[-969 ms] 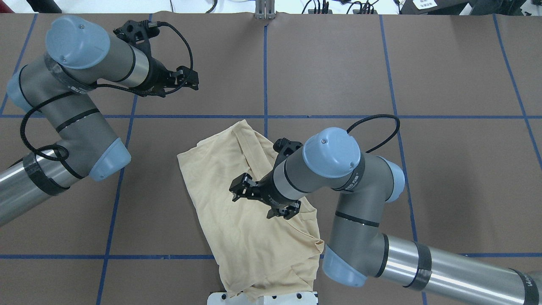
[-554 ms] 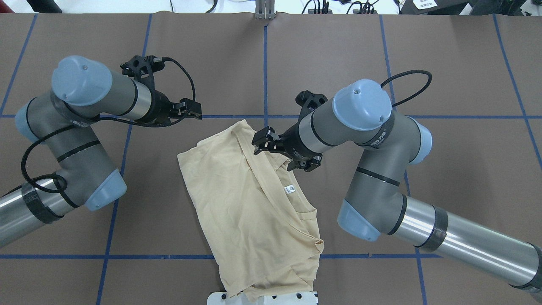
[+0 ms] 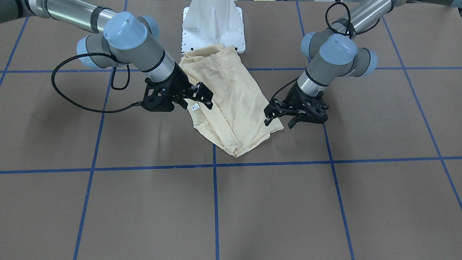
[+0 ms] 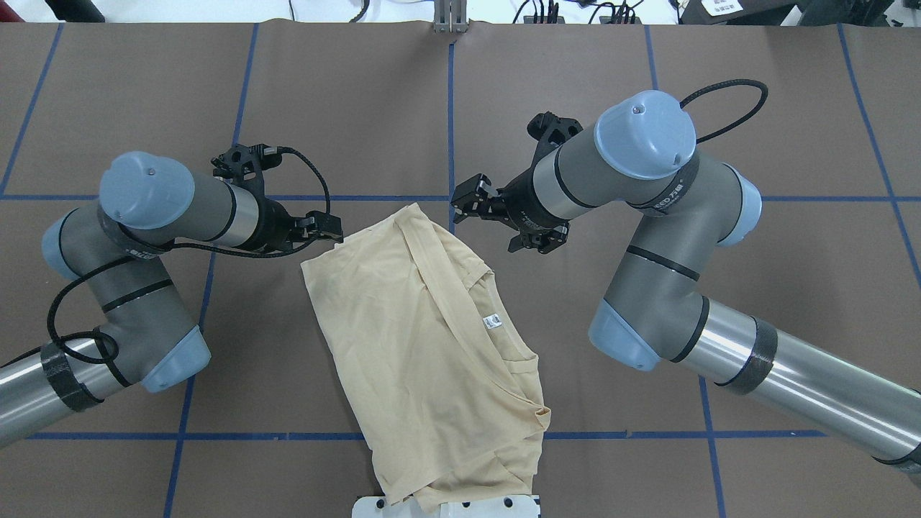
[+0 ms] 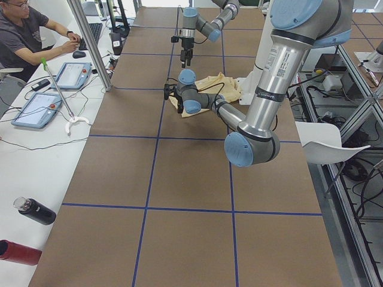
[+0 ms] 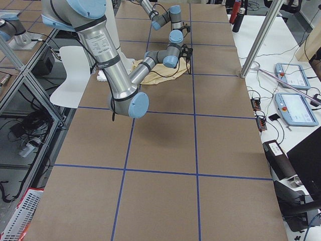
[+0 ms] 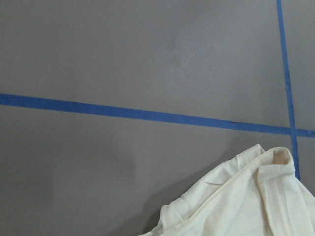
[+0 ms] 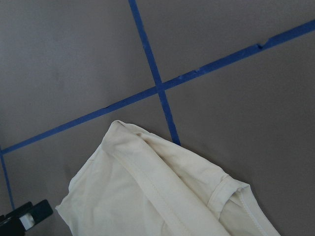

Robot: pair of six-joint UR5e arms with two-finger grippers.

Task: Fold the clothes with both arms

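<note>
Diagonally, cream shirt (image 4: 403, 345), long axis from pedestal (image 3: 213, 25) toward far left.

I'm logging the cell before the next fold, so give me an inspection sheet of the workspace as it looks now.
Surface: brown table, blue tape grid, no spills seen.
Job's things: cream shirt lies rumpled, partly folded, label showing, one end over the white pedestal base.
Clutter: nothing seen.
Grippers: left gripper and right gripper look open and empty, beside the shirt's far corners.
Cables: black cable loops at both wrists, off the shirt.
Surroundings: person at a side desk, control tablets, bottles.
</note>
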